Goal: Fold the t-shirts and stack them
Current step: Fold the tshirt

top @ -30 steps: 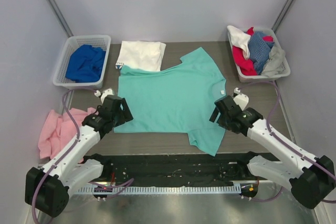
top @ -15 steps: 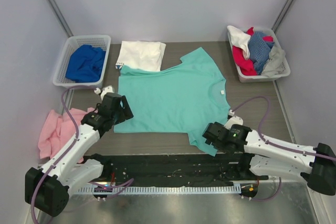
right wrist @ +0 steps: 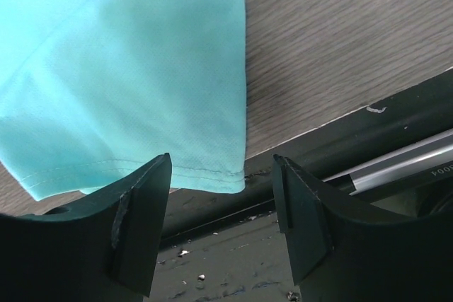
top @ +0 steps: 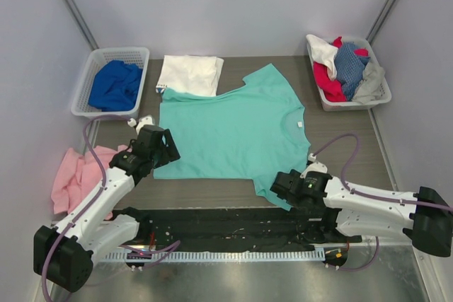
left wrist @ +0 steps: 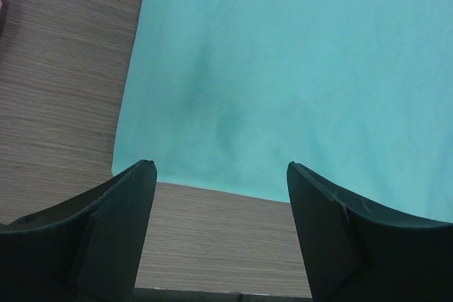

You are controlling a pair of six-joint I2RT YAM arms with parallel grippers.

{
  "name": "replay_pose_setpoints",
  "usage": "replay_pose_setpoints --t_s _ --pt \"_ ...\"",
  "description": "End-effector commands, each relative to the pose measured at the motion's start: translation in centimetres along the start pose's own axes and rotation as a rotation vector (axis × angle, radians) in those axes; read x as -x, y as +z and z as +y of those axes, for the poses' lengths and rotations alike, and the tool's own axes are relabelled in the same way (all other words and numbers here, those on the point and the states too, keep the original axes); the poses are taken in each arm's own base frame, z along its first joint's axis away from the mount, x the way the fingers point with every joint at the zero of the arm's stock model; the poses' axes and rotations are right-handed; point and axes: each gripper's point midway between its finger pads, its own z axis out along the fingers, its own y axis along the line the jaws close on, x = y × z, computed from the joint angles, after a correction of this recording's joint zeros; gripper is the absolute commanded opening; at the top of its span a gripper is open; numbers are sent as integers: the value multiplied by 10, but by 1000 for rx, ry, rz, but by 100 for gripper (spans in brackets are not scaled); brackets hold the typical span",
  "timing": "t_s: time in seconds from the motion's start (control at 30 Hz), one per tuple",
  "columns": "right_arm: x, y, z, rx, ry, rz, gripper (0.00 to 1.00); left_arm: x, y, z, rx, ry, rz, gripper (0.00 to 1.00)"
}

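The table was dark wood-grain, closed in by pale walls, with a black rail along its near edge. A left basket and a right basket sat at the far corners, and a pink cloth lay at the left.

The mint-green t-shirt lay spread flat mid-table, touching the folded white t-shirt. Its near sleeve reached the rail. I judged it light, limp and quick to wrinkle, best pinched low at hems and corners.

My left gripper hung with its jaws wide apart over the near-left hem corner, holding nothing. My right gripper had its jaws apart at the sleeve hem, not clamped.
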Motion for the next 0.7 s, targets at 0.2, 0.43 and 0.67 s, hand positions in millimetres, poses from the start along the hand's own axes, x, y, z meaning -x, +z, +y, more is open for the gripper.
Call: replay_pose_setpoints --t_s 0.2,0.43,0.67 --pt "-8 5 2 30 47 0 65 15 -9 -11 -41 12 -36 80" --pt "-13 8 0 25 37 14 58 15 -9 -10 -38 15 -34 80" --pt "-16 13 -5 23 45 19 54 13 -7 -9 -31 19 -27 80"
